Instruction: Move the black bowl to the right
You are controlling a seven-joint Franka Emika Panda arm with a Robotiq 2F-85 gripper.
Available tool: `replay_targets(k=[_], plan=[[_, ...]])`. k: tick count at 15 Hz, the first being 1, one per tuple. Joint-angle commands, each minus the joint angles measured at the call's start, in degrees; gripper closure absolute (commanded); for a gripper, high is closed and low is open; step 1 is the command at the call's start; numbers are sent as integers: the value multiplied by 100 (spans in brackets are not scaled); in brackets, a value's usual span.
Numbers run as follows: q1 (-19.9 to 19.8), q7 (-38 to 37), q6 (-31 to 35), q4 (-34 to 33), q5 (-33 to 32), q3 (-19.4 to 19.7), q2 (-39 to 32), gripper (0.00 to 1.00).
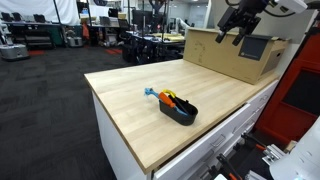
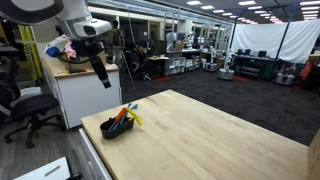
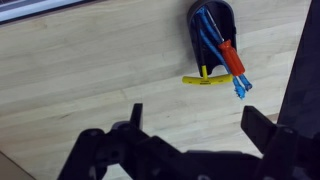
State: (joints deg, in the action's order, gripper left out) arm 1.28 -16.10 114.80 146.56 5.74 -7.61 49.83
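Beyond the black bowl (image 1: pixel 180 110), a cardboard box (image 1: pixel 232 56), well apart

Glossy black bowl (image 3: pixel 196 20) at upper right, blue, orange and yellow items (image 3: pixel 222 58) inside, pale wood-grain tabletop (image 3: pixel 90 70), tan cardboard box (image 1: pixel 235 55), black gripper (image 3: pixel 195 120).

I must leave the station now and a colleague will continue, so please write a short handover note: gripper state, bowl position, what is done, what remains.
Gripper: open, empty, held above the table, touching nothing.
Black bowl: on the wooden table near an edge, holding orange, blue and yellow items, apart from the cardboard box.
Done: nothing yet; the bowl is not grasped.
Left: go down, grasp the bowl, move it right, release.
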Motion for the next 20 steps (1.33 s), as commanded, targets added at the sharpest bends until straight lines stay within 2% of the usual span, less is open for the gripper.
replay_targets(k=[1, 6, 11, 12, 14, 20], plan=[[-83, -97, 73, -3, -7, -81, 22, 0], [-54, -825, 900, 337, -37, -768, -46, 0], [444, -826, 936, 652, 173, -1245, -500, 0], [577, -745, 1084, 671, 265, -1252, -626, 25], [747, -681, 1360, 632, 315, -1316, -936, 33], [1277, -523, 2162, 311, 626, -1276, -2259, 77]])
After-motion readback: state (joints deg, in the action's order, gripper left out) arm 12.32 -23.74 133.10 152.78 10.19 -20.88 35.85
